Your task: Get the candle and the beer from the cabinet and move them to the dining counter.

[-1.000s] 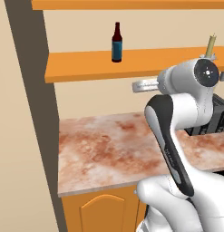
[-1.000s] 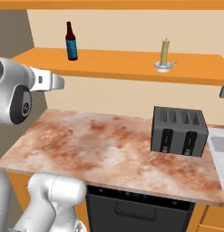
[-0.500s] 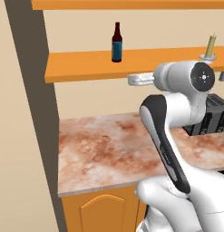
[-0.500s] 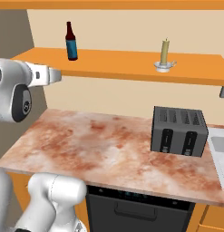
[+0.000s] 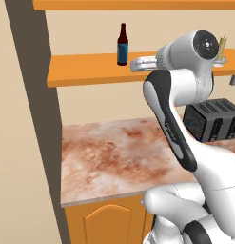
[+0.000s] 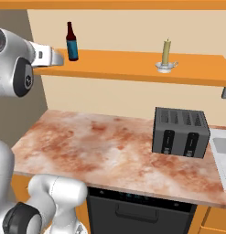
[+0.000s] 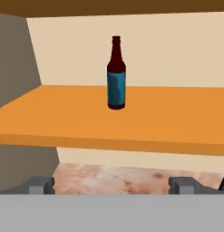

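Step in hand, judged: approach to the beer (image 7: pixel 116 74) for a side grasp. Gripper (image 7: pixel 112 185) level with the front edge of the cabinet (image 7: pixel 131 122) shelf, jaws spread wide, nothing between them. Fingertips (image 7: pixel 41 185) low in the hand view, bottle well ahead and roughly centred between them, slightly above.

To do it well, probably: raise the hand a little so the fingers clear the shelf board before going in; advance straight along the present line; keep the bottle centred so neither finger knocks it. Close on the labelled body rather than the narrow neck, since the wider part gives the surer hold. Bottle tall and slim, so likely to tip if nudged off-centre. Lift before withdrawing, to avoid dragging the base across the board.

Beer: dark brown glass, narrow neck, blue label around the body, upright on the middle shelf, near its left end in the right base view (image 6: pixel 72 42). Apart from everything else on the board.

Candle (image 6: pixel 166 52): pale olive stick with thin wick, on a small whitish dish, same shelf, well to the right of the bottle. Untouched.

Below: marble worktop (image 6: pixel 110 151) with a dark toaster (image 6: pixel 180 132).
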You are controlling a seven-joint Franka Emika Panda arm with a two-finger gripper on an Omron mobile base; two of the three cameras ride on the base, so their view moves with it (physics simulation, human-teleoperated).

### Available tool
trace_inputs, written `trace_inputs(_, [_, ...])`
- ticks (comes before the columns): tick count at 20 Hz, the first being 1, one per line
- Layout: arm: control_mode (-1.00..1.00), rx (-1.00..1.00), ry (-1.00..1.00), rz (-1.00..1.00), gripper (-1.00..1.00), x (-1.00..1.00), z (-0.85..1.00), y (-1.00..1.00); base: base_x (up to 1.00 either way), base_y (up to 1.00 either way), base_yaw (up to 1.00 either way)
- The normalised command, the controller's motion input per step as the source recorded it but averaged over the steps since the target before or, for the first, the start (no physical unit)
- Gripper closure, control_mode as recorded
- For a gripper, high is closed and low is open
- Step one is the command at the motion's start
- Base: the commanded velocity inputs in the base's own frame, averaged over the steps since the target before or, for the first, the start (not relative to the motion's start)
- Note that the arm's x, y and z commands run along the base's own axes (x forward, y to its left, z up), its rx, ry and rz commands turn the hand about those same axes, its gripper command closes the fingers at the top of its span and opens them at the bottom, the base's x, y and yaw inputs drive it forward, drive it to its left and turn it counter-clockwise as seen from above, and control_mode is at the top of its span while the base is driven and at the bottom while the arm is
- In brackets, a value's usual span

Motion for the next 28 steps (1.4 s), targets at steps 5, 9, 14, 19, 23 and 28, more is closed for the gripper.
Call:
trace_inputs(5, [-1.00, 0.01, 0.00, 0.02, -1.00, 0.49, 0.05, 0.00, 0.00, 0.00, 0.00])
trace_inputs(9, [-1.00, 0.00, -0.01, 0.01, -1.00, 0.52, -0.01, 0.01, 0.00, 0.00, 0.00])
trace_inputs(14, [-1.00, 0.00, 0.00, 0.03, -1.00, 0.58, -0.07, 0.02, 0.00, 0.00, 0.00])
trace_inputs(19, [-1.00, 0.00, 0.00, 0.04, -1.00, 0.64, 0.00, 0.03, 0.00, 0.00, 0.00])
trace_inputs(23, [-1.00, 0.00, 0.00, 0.04, -1.00, 0.62, 0.00, 0.04, 0.00, 0.00, 0.00])
trace_inputs(28, [-1.00, 0.00, 0.00, 0.03, -1.00, 0.52, -0.03, 0.04, 0.00, 0.00, 0.00])
